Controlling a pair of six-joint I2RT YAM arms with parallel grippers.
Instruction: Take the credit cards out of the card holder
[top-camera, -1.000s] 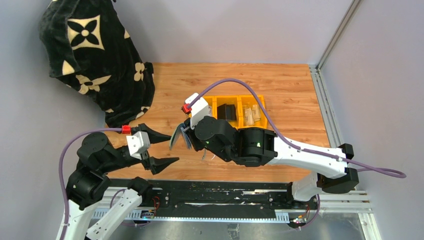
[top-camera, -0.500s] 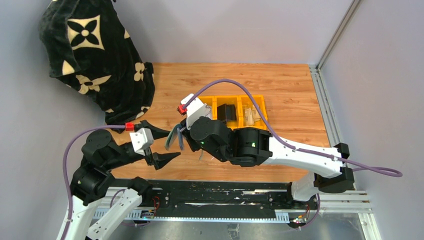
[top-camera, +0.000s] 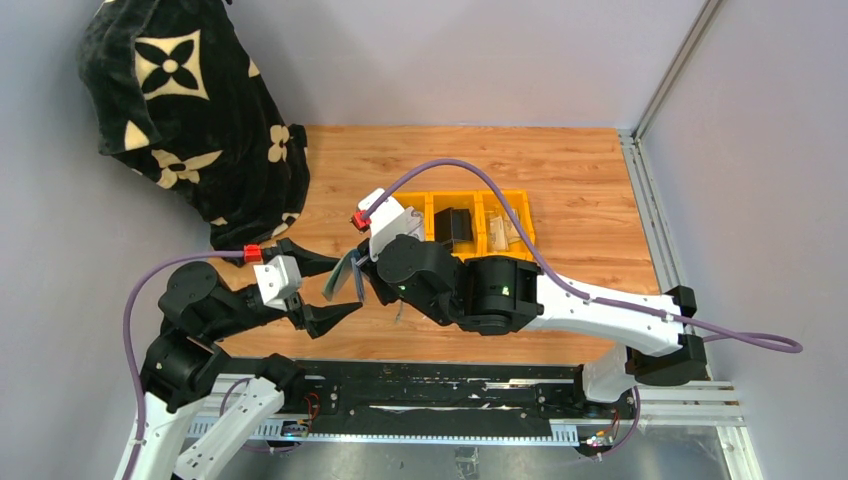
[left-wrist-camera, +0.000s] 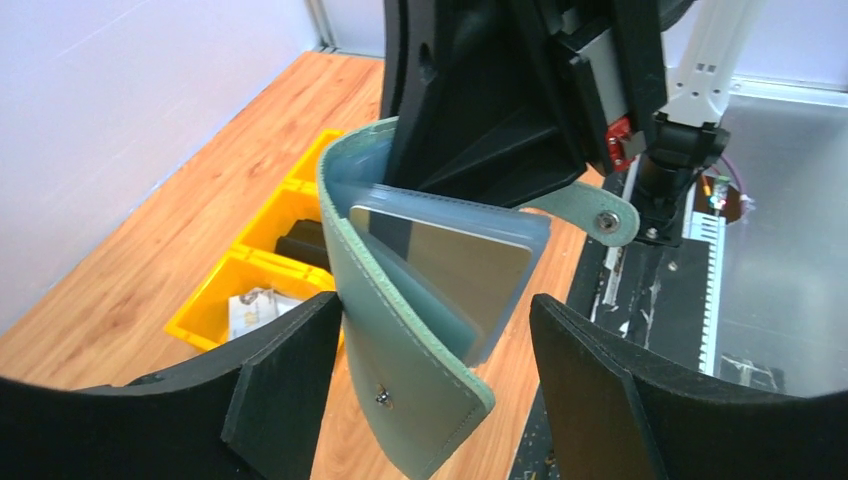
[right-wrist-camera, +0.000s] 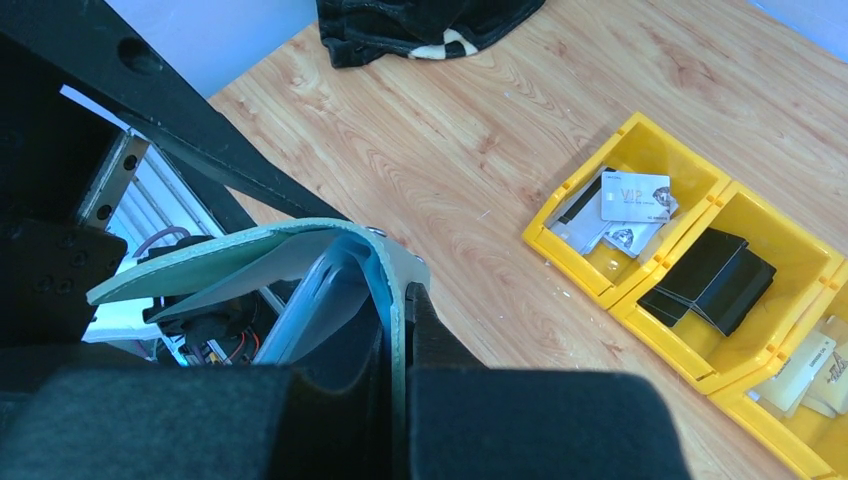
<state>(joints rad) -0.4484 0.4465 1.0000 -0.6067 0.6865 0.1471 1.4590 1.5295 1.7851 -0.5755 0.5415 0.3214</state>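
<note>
Right gripper (right-wrist-camera: 405, 335) clamped on edge of card holder (left-wrist-camera: 400, 350), holder off table. Left gripper (left-wrist-camera: 435, 310) jaws wide, one finger each side of holder. Only left wrist view shows tan credit card (left-wrist-camera: 460, 270) in grey-blue pocket; top view gives thin edge only. Holder fans open toward left gripper, long axis tilted, near upright.

The right claw (top-camera: 362, 270), clamped on the card holder (top-camera: 343, 277), now sits further toward the left edge of the table (top-camera: 560, 160) than a second ago. Its arm (top-camera: 600, 305) swings that way with it, and the purple cable (top-camera: 450, 165) follows. The left claw (top-camera: 349, 287) lies a little further from the near edge and closer to the holder. The gap between the two claws is closed: the holder's open flap now hangs between the left claw's spread fingers (left-wrist-camera: 290, 380).
</note>
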